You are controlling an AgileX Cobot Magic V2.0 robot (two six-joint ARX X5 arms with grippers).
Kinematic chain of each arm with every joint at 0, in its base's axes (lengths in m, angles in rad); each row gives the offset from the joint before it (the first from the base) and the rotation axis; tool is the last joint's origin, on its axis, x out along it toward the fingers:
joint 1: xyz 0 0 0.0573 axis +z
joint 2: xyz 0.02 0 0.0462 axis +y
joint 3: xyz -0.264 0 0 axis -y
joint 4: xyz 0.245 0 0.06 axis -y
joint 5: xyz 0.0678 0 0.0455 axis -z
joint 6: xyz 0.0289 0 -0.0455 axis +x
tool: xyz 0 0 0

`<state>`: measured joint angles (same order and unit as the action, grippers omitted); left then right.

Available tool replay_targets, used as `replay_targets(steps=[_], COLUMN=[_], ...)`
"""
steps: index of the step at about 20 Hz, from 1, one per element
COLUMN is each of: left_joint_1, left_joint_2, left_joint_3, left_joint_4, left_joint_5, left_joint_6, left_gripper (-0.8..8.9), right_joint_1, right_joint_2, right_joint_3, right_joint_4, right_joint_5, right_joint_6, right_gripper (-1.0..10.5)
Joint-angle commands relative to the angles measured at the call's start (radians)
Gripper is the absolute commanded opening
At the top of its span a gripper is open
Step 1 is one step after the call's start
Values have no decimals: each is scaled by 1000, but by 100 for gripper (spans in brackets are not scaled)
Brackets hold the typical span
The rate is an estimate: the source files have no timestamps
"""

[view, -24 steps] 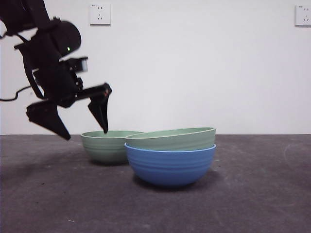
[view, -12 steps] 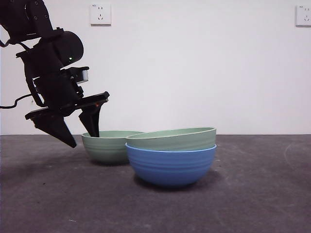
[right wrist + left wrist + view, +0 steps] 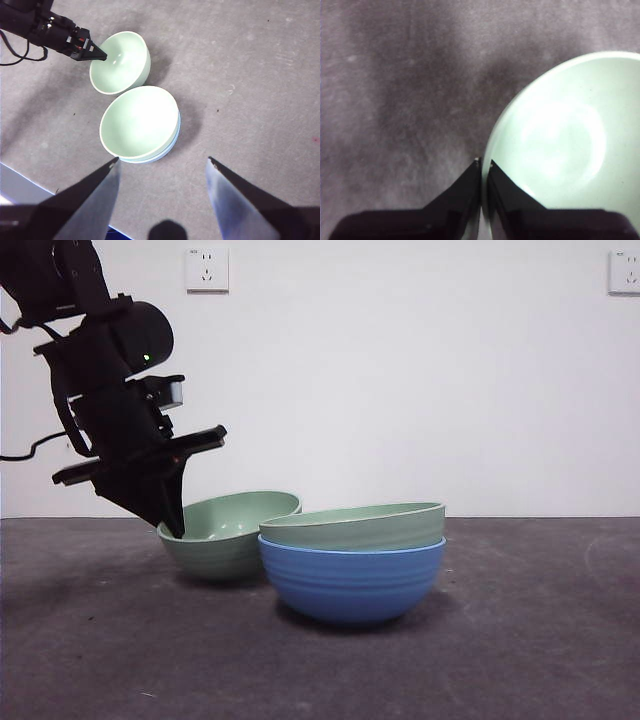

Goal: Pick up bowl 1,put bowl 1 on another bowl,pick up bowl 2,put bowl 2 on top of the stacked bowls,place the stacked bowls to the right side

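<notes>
Bowl 2, a pale green bowl [image 3: 235, 535], is tilted, its far rim raised and its opening turned toward the left gripper. My left gripper [image 3: 172, 525] is shut on the bowl's near-left rim; in the left wrist view the jaws [image 3: 484, 162] pinch the rim of the bowl [image 3: 560, 140]. Right beside it stands the blue bowl [image 3: 350, 582] with bowl 1, another pale green bowl [image 3: 352, 525], nested inside. The right gripper [image 3: 162, 160] hangs open high above both bowls, looking down on the stack [image 3: 140, 122], the tilted bowl [image 3: 122, 60] and the left gripper [image 3: 95, 54].
The dark grey table [image 3: 520, 640] stretches out to the right of the stack. A white wall with two sockets [image 3: 206, 268] stands behind. A pale table edge [image 3: 20, 187] shows in the right wrist view.
The left gripper's jaws, open around the green bowl's left rim, have shut on it. The bowl has tipped, its far rim rising.
</notes>
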<state>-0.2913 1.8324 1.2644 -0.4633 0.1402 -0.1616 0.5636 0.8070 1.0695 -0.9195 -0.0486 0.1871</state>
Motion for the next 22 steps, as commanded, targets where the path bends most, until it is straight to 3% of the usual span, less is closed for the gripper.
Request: replay_targets(steps=[1, 5, 8, 14, 22], left_joint_1=[-4, -18, -89, -289, -331], left_joint_2=[-67, -204, -260, -222, -90], left_joint_3=[1, 1, 1, 1, 1], left_joint_4=[-2, -61, -142, -114, -90], left_joint_5=[8, 108, 113, 40, 18], left_joint_6=[23, 52, 87, 86, 95], left_gripper=[-8, -9, -8, -9, -9], right_joint_1=[2, 2, 2, 2, 2], right_joint_2=[-2, 2, 5, 6, 6], right_joint_3=[-2, -2, -2, -2, -2], right_joint_4=[5, 5, 6, 5, 3], right_joint_5=[3, 3, 3, 3, 2], right_joint_6=[6, 6, 6, 6, 6], right_gripper=[285, 285, 285, 285, 285])
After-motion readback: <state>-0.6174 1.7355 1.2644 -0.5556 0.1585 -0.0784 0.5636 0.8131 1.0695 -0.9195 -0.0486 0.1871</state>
